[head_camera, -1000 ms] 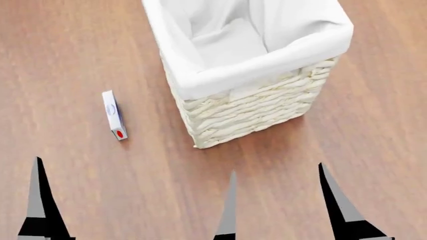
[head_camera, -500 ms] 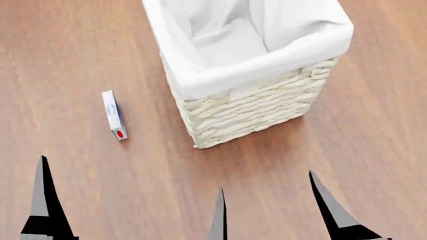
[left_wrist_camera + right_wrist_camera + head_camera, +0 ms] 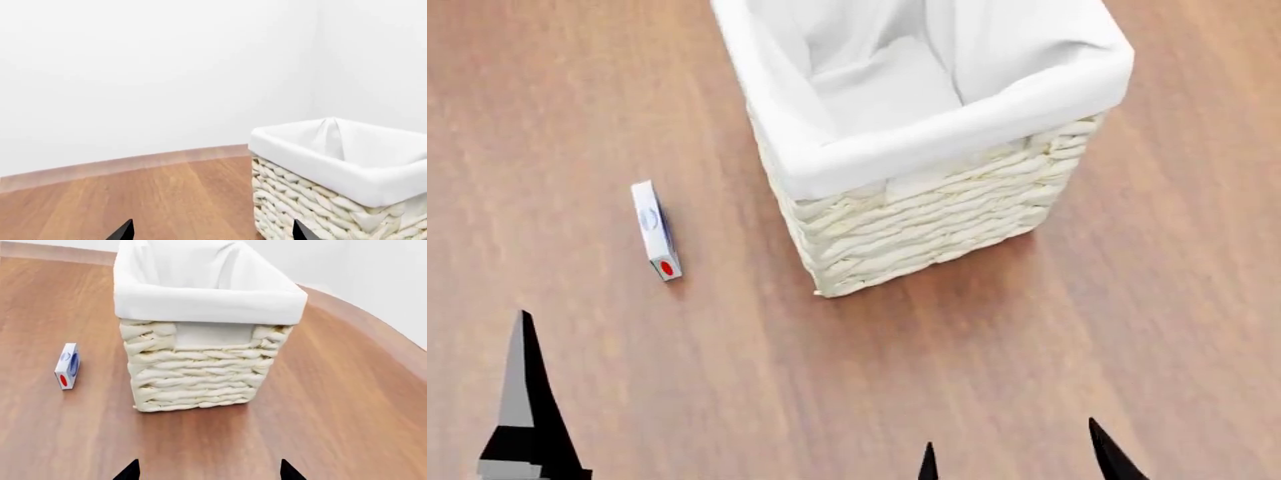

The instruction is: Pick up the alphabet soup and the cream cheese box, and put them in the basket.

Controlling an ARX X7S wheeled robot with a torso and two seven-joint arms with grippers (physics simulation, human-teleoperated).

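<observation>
The basket (image 3: 921, 140) stands ahead on the wooden floor (image 3: 1121, 330). The cream cheese box (image 3: 655, 230) lies apart to its left. My right gripper (image 3: 208, 471) and left gripper (image 3: 210, 232) hang low, spread, empty.

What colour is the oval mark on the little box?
Red, near one end of the cream cheese box; clearest in the right wrist view.

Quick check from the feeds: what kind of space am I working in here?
Likely a bare simulated room: a wood-grain surface, plain white walls, and only the wicker basket and the cream cheese box in view.
</observation>
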